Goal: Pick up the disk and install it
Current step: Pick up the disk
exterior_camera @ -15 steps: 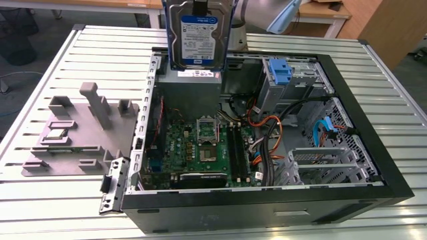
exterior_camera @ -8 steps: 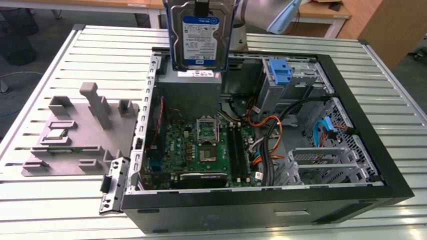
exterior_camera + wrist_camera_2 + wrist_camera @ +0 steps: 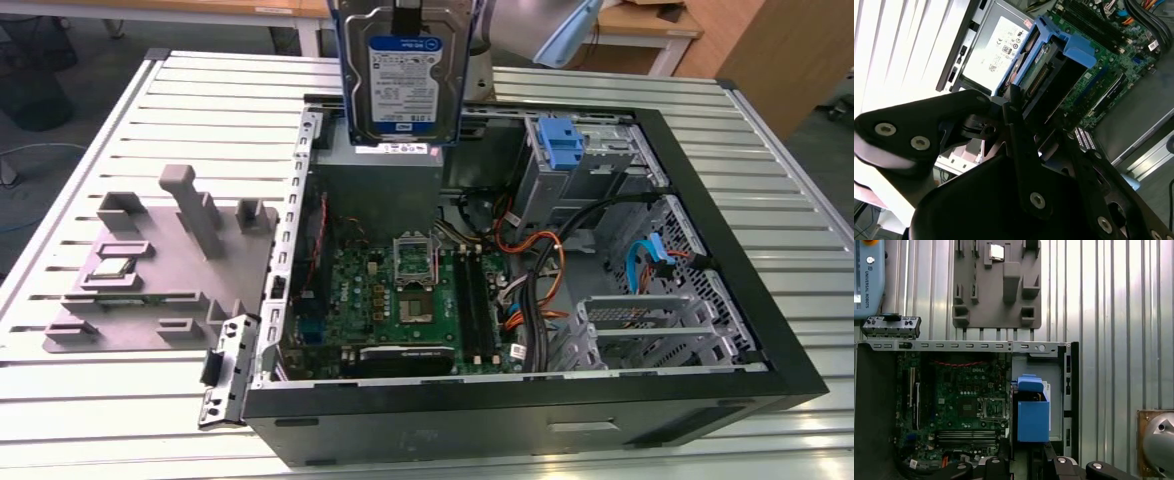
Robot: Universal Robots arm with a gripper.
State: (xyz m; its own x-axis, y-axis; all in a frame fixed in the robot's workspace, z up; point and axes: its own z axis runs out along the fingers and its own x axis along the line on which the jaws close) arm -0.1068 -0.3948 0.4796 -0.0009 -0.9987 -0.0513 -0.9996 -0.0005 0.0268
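A blue-and-white label (image 3: 404, 88) of fine black print, too small to make out, covers the flat silver rectangular disk (image 3: 404, 68) gripped in the black claw (image 3: 1026, 455). Just below the claw, the grey metal power-supply box (image 3: 380, 185) bears a white sticker (image 3: 999, 45) of small symbols. Beside the claw, a white word (image 3: 977, 369) marks the green circuit board (image 3: 954, 400). Well away, upright white lettering runs along a light-blue pendant (image 3: 868, 285).

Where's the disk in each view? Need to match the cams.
Exterior view: the disk hangs upright at top middle, label facing the camera, above the case.
Second wrist view: the disk is end-on, connector edge showing, between the power supply box and the motherboard.
First wrist view: the disk shows as a blue block beside the motherboard.
Shared landmark: the green motherboard.
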